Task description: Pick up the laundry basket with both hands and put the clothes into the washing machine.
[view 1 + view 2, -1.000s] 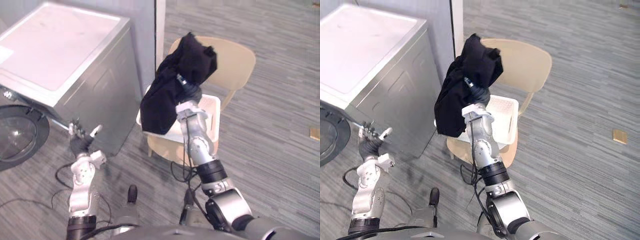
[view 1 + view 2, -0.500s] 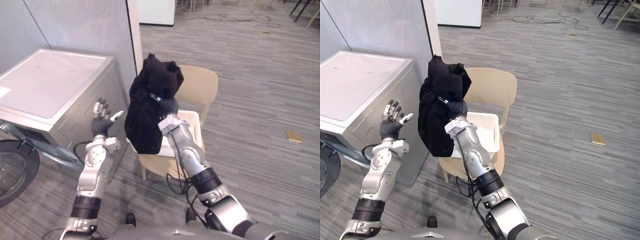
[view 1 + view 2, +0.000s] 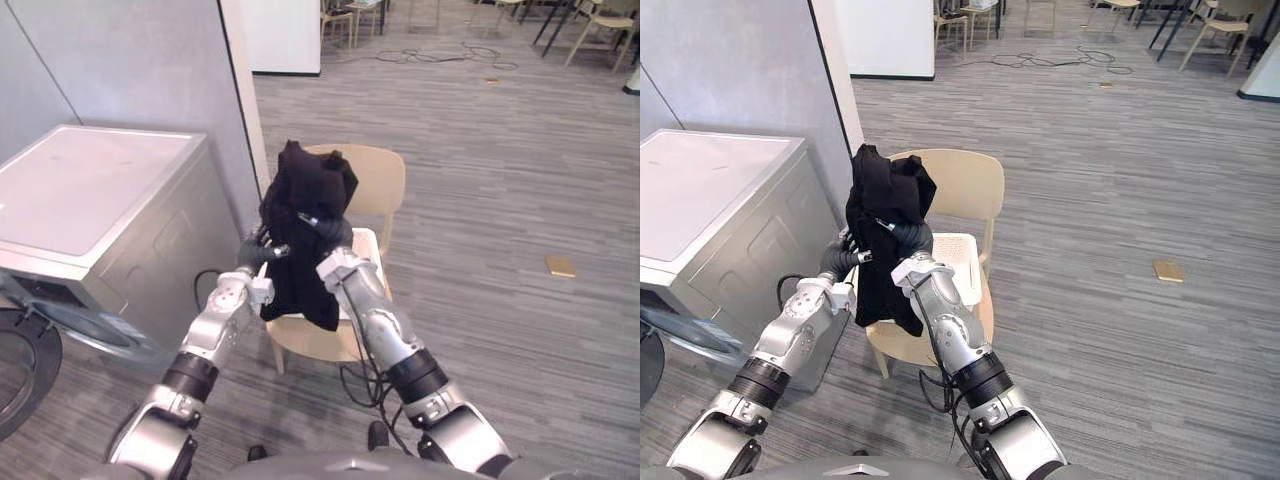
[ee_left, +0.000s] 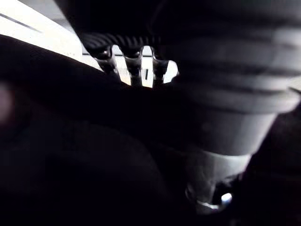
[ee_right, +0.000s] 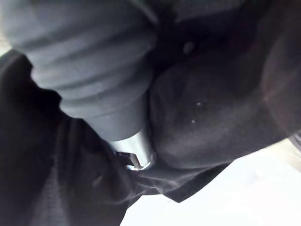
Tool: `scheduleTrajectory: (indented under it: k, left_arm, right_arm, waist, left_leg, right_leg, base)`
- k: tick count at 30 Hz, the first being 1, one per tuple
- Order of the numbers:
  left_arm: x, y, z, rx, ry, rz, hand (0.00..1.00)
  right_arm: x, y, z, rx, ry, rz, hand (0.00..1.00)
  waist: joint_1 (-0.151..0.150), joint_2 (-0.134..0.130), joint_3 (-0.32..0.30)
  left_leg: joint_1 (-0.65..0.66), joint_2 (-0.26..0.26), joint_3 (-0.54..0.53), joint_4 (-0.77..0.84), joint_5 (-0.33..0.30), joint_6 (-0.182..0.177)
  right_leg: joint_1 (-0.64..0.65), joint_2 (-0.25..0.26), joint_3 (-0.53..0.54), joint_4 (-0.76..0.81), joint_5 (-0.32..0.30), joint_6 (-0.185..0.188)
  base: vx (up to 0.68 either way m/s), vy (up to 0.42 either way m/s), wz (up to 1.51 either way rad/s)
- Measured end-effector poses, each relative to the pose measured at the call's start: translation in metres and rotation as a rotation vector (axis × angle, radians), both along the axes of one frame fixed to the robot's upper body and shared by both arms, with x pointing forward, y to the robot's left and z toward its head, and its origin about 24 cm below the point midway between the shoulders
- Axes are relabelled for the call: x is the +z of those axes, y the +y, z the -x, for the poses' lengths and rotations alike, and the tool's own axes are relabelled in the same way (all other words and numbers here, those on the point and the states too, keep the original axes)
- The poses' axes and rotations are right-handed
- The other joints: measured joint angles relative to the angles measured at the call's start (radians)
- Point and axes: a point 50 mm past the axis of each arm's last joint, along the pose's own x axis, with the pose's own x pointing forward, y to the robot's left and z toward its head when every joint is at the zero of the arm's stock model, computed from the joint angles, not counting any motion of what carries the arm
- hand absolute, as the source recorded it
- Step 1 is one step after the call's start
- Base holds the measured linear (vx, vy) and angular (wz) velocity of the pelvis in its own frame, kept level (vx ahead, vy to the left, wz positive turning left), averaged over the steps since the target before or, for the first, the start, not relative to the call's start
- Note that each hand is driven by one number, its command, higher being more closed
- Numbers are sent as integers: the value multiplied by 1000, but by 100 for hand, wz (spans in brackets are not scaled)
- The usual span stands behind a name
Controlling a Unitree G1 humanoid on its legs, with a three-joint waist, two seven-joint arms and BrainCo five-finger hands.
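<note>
1. The right hand (image 3: pixel 334 233) is held up over the chair (image 3: pixel 378 186), draped in the black garment (image 3: pixel 300 200); whether it is clenched cannot be told.
2. The left hand (image 3: pixel 258 254) is laid against the garment's left side, its fingers spread open.
3. The laundry basket (image 3: pixel 962 264) is seen on the chair seat, near the washing machine (image 3: pixel 90 200).
</note>
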Motion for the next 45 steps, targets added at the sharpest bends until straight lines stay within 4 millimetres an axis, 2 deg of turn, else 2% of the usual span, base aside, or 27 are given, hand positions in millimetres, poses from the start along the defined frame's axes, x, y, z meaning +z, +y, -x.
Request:
scheduleTrajectory:
  k: [6, 7, 27, 28, 31, 36, 38, 40, 43, 45]
  left_arm:
    - [0, -14, -3, -112, 10, -65, 0]
    - [0, -16, -3, -132, 8, -72, 100]
    - [0, -22, -1, -164, 19, -49, 100]
    - [0, -22, -1, -158, 23, -38, 100]
    - [-4, -20, 1, -130, 46, 9, 100]
    - [-34, 0, 24, -7, 176, 174, 100]
    - [-36, 6, 26, 15, 196, 223, 100]
    - [-33, 21, 22, 107, 210, 347, 100]
    - [-32, 43, 21, 206, 190, 403, 100]
    - [-33, 52, 25, 271, 180, 451, 100]
  right_arm:
    - [-2, -5, -1, 0, 1, 26, 100]
    - [-3, -5, 0, 2, 1, 30, 100]
    - [-5, -3, 2, 16, 4, 39, 100]
    - [-6, -3, 2, 19, 3, 38, 0]
    - [-11, -5, 4, 24, 11, 37, 0]
    - [-38, -27, 11, 54, 50, 216, 0]
    - [-55, -38, 18, 100, 86, 303, 0]
    - [-73, -46, 34, 206, 120, 407, 0]
    - [-78, -57, 55, 264, 108, 422, 0]
    - [-80, -67, 58, 229, 115, 425, 0]
  waist:
    - [-12, 1, 0]
    - [-15, 1, -1]
    - [-34, 2, -1]
    - [-34, 2, -1]
    - [-34, 1, -2]
    - [-28, -9, -8]
    - [-16, -15, -9]
    - [-16, -20, -7]
    - [-16, -34, -7]
    - [-19, -43, -5]
  left_leg:
    - [-2, 7, 3, 0, 0, -2]
    - [-3, 7, 4, 0, 0, -3]
    - [-4, 8, 4, 0, 0, -2]
    - [-4, 8, 4, 0, 0, -2]
    - [-4, 10, 4, 0, 0, -2]
    - [-3, 20, 6, 0, -5, -7]
    - [-4, 23, 6, 0, -10, -14]
    - [-3, 28, 8, 0, -10, -15]
    - [-3, 36, 10, 0, -14, -17]
    - [-2, 37, 14, 0, -19, -18]
  right_leg:
    - [0, 8, 1, -10, 6, -3]
    - [0, 8, 1, -16, 9, -2]
    - [6, 10, -1, -29, 14, -5]
    - [6, 10, -1, -29, 14, -5]
    - [8, 12, -1, -30, 14, -5]
    - [15, 24, 0, -46, 15, -5]
    - [18, 29, 0, -54, 17, -5]
    - [18, 34, 0, -54, 17, -5]
    - [18, 42, 3, -54, 13, -7]
    - [20, 43, 8, -54, 13, -6]
  base:
    - [-11, -6, -2]
    - [0, 0, 0]
    - [0, 0, 0]
    - [0, 0, 0]
    - [0, 0, 0]
    - [0, 0, 0]
    - [0, 0, 0]
    - [-6, -8, -2]
    - [-10, -12, -6]
    - [-14, -2, -8]
